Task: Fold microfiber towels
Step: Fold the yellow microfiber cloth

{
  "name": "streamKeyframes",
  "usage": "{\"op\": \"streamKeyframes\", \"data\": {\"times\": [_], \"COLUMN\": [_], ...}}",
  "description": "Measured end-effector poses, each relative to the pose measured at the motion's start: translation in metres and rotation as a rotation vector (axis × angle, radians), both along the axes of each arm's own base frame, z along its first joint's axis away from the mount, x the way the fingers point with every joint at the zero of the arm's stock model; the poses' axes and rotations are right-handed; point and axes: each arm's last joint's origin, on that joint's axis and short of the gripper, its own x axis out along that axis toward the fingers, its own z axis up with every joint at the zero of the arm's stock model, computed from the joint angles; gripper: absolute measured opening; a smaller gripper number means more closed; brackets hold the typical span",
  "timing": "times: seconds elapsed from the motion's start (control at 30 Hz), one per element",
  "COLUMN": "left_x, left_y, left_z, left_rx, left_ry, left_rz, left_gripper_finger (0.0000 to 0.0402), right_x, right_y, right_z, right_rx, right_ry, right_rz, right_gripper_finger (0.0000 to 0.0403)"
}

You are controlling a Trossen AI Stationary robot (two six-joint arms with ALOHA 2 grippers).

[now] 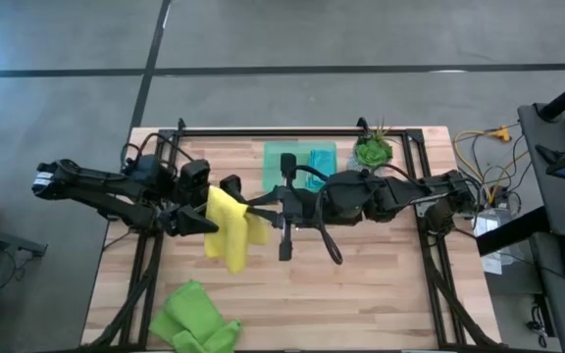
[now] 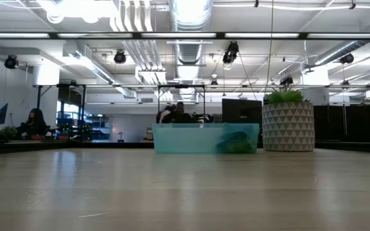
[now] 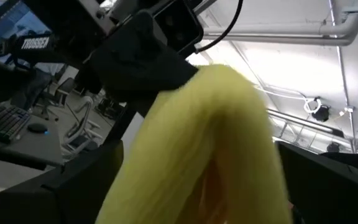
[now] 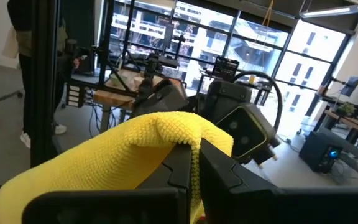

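My dark right gripper (image 1: pixel 255 209) pinches a bright yellow towel (image 1: pixel 228 227). Lime green towels (image 1: pixel 195 318) lie crumpled on pale wood table (image 1: pixel 361 284); the tray (image 1: pixel 300 163) is translucent teal-green.

the towel (image 1: pixel 228 224) hangs between the left gripper (image 1: pixel 204 222) and the right gripper (image 1: pixel 253 208), above the table (image 1: pixel 361 294). 2 towels (image 1: pixel 192 316) lie nearer the left gripper; the tray (image 1: pixel 300 162) sits behind the right.

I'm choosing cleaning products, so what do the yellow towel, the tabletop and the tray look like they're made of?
Yellow towel: soft looped microfiber-like cloth, matte; its nubby pile shows where the right gripper pinches it.
Table: pale wood, apparently butcher-block; parallel strips show, low sheen.
Tray: probably plastic; translucent teal-green walls.
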Motion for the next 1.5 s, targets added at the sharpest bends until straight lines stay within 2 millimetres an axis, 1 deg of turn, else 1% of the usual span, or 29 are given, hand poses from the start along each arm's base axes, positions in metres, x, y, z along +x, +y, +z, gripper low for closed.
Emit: {"op": "streamKeyframes", "data": {"times": [0.17,0.33,0.47,0.7,0.87,1.2,1.43,1.5], "left_x": [0.002,0.003,0.006,0.015,0.019,0.013,0.015,0.015], "left_y": [0.000,0.000,-0.001,-0.002,-0.002,-0.001,-0.001,-0.001], "left_z": [-0.002,-0.005,-0.009,-0.015,-0.018,-0.015,-0.025,-0.026], "left_rx": [0.002,0.004,0.006,0.015,0.017,0.073,0.098,0.101], "left_ry": [0.015,0.023,0.040,0.066,0.078,0.028,0.146,0.165], "left_rz": [0.000,0.000,0.000,0.006,0.009,0.047,0.071,0.070], "left_gripper_finger": [0.0397,0.0397,0.0379,0.0301,0.0235,0.0105,0.0015,0.0008], "right_x": [-0.003,-0.003,-0.006,-0.010,-0.011,-0.011,-0.011,-0.012], "right_y": [-0.003,-0.006,-0.009,-0.019,-0.019,-0.019,-0.020,-0.020], "right_z": [0.004,0.005,0.009,0.014,0.014,0.012,0.007,0.005], "right_rx": [-0.011,-0.030,-0.054,-0.045,-0.041,-0.050,-0.075,-0.096], "right_ry": [-0.017,-0.016,-0.025,-0.038,-0.031,-0.001,0.048,0.075], "right_rz": [-0.005,-0.014,-0.025,-0.047,-0.046,-0.046,-0.088,-0.097], "right_gripper_finger": [0.0011,0.0011,0.0011,0.0011,0.0011,0.0011,0.0011,0.0011]}}
